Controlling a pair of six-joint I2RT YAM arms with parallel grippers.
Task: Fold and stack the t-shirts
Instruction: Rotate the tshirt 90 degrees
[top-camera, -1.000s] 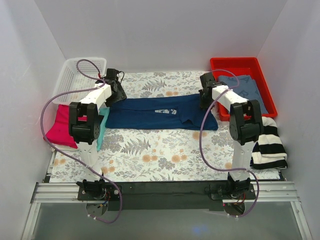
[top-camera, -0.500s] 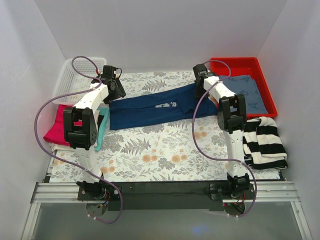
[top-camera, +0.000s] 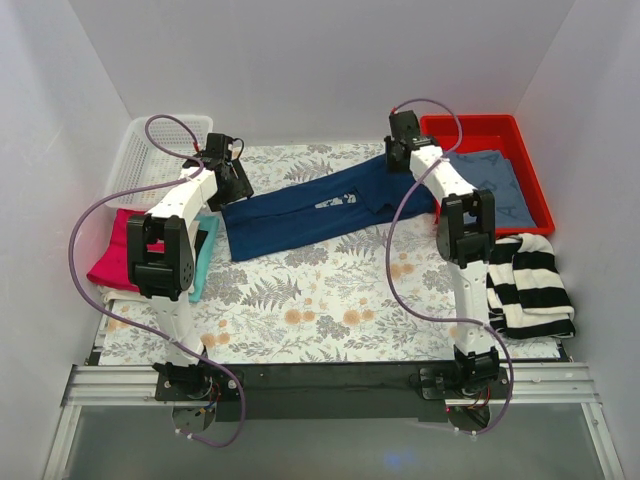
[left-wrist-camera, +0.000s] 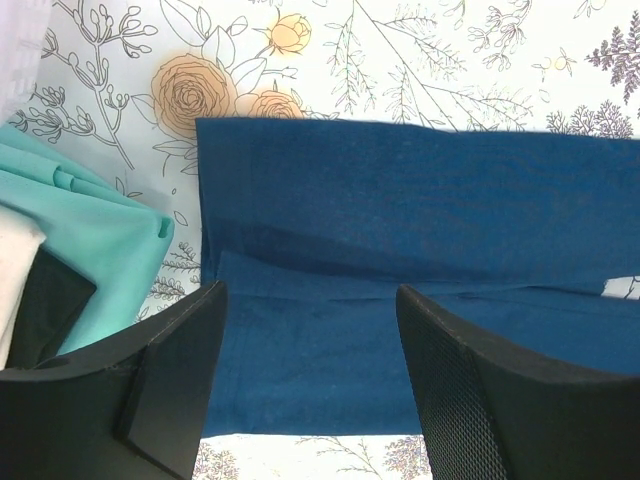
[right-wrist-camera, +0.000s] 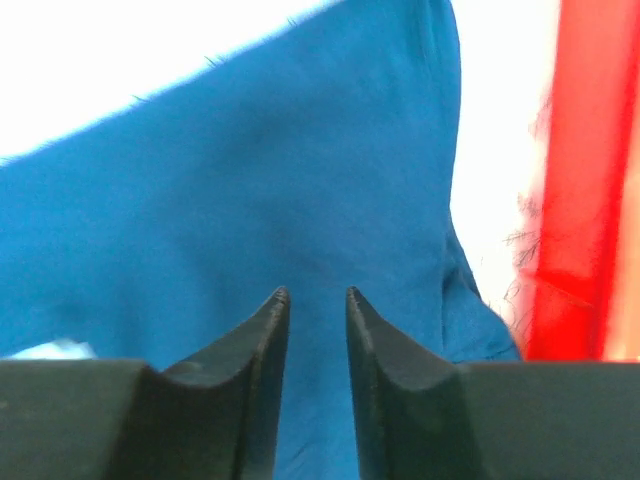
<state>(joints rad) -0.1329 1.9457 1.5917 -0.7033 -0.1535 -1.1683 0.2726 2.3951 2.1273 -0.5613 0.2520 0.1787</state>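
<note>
**A:** How is the left arm posed?

**B:** It rises from its base, then reaches forward over the left of the worktop (top-camera: 300, 300). The wrist is tipped so the left pincer (left-wrist-camera: 308, 300) looks down. Its jaws stand wide apart with nothing between them.

**A:** What's under it?

**B:** The left end of the navy tee (top-camera: 310, 212) lies below the pincer. I see no contact with the cloth. Just left of the pincer is a folded teal tee (left-wrist-camera: 90, 240). A pink tee (top-camera: 118, 250) lies further left, and a white basket (top-camera: 150, 150) sits beyond the pincer.

**A:** And the right arm?

**B:** It stands tall from its base, with the forearm stretched far toward the back wall. The right pincer (right-wrist-camera: 317, 295) is at the navy tee's right end. The red tray (top-camera: 480, 128) is just to its right, with a blue tee (top-camera: 490, 180) lying in it.

**A:** Is it gripping?

**B:** Its jaws are nearly together, with only a slim gap. Navy cloth fills the blurred view past the tips, and I cannot tell whether any of it is pinched.

**A:** How does the navy tee lie?

**B:** It is a long band slanting between the two pincers, with the right end further back. The pale print faces up about midway. Near the left pincer, one layer is folded over another.

**A:** Anything else?

**B:** A striped cloth (top-camera: 530, 285) lies nearer the bases than the right pincer, beside that arm's lower links.
</note>
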